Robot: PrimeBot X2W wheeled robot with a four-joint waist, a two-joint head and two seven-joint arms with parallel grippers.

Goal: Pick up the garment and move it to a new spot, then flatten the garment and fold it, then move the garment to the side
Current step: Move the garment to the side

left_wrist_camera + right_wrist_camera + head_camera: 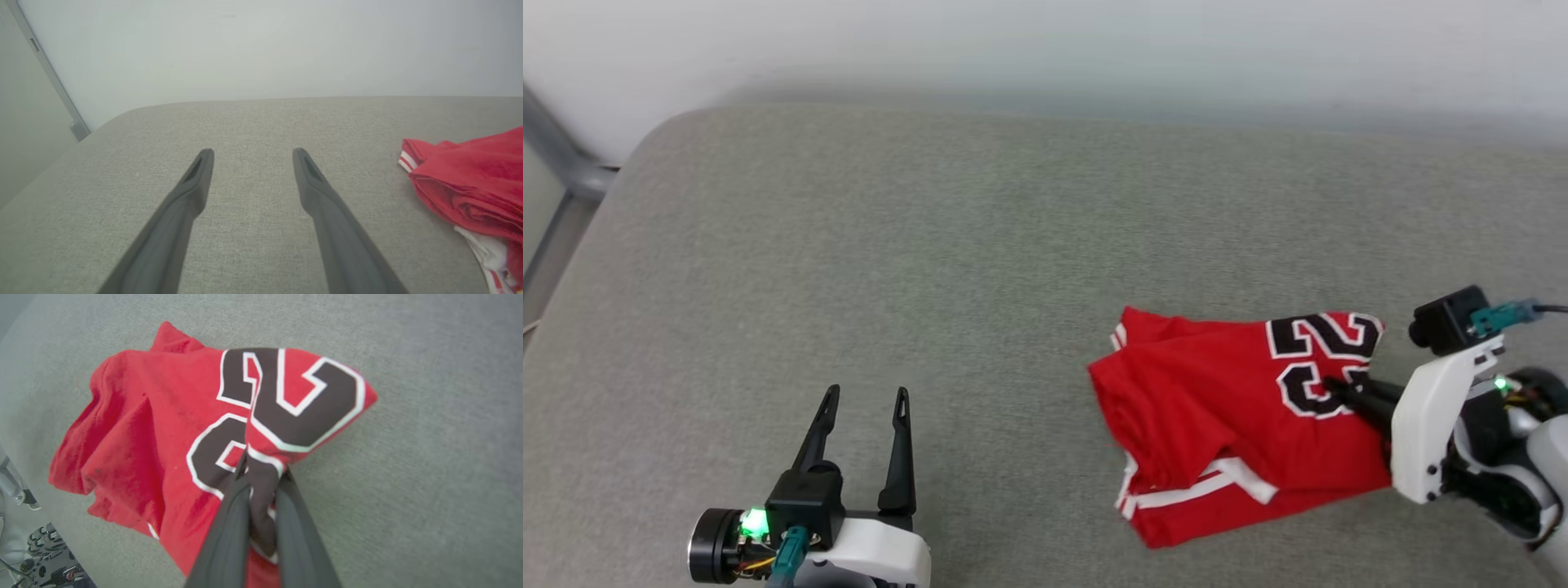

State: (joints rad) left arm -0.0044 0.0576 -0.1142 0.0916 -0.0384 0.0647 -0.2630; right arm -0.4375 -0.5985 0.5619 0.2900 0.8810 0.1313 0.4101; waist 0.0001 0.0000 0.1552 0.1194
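Head view is showing me the garment (pixel 1241 425) lying folded in a loose bundle on the grey cushion (pixel 931 245), toward its right side and close to the near edge. I am reaching in from the right with my right gripper (pixel 1342 390). In the right wrist view those jaws (pixel 261 473) are pinching together on a raised fold of the garment (pixel 163 437), right at the dark number print (pixel 286 404). My left gripper (pixel 866 400) is hovering near the cushion's front-left part, well apart from the cloth. The left wrist view is showing its jaws (pixel 253 153) standing wide apart with nothing between them, and the garment (pixel 470 183) off to the side.

I am judging the task to be near its end. The grasp is taken, but most of the cloth is resting on the cushion, so it is not fully lifted. Carrying it to a new spot, spreading it flat and folding it are done, and shifting it aside is under way.

Counting: I am seeing one garment, one number print on it, one cushion, and my two grippers.
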